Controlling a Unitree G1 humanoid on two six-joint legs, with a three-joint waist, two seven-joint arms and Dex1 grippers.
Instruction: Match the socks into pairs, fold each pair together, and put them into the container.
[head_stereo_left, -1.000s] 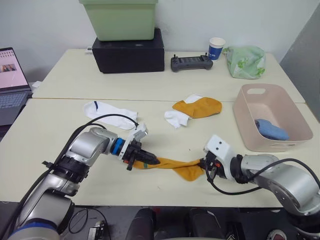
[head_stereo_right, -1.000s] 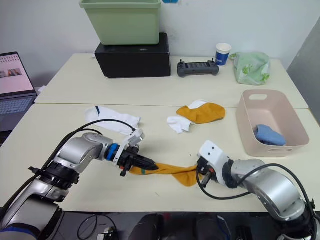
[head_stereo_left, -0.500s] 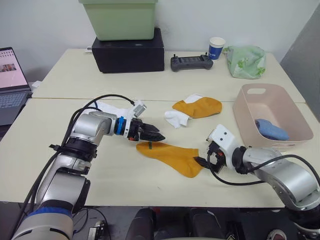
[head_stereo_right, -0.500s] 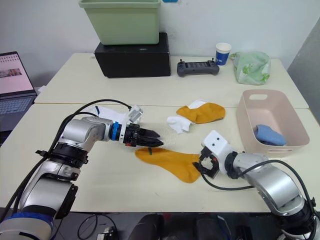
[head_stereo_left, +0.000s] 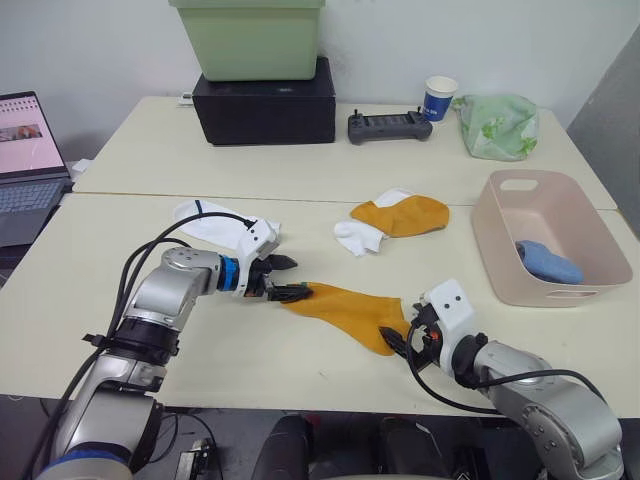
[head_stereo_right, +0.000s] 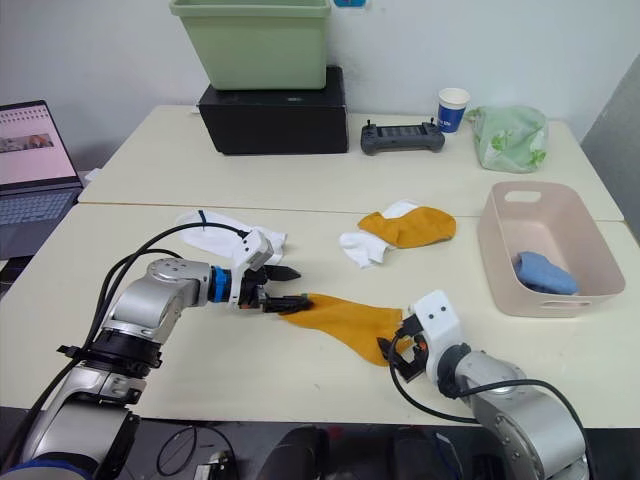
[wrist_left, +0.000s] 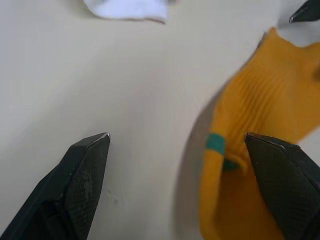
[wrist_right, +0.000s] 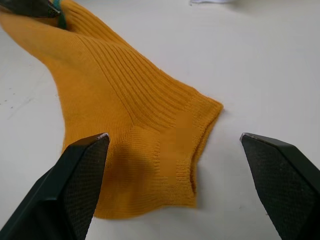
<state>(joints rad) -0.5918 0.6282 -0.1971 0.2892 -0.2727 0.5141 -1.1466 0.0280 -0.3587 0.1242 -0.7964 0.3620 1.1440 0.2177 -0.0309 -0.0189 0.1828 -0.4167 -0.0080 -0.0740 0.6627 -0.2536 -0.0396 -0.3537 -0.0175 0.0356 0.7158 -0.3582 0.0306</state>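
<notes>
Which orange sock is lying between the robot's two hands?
The flat mustard-orange sock near the table's front edge, with open fingers at both its ends. The other orange sock lies farther back, overlapping a white one.

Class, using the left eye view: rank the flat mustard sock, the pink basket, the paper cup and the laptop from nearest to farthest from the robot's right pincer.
From the right pincer:
1. Flat mustard sock, directly at its tips.
2. Pink basket, to its right, near the table's right edge.
3. Paper cup, at the table's far side.
4. Laptop, at the far left edge.
</notes>
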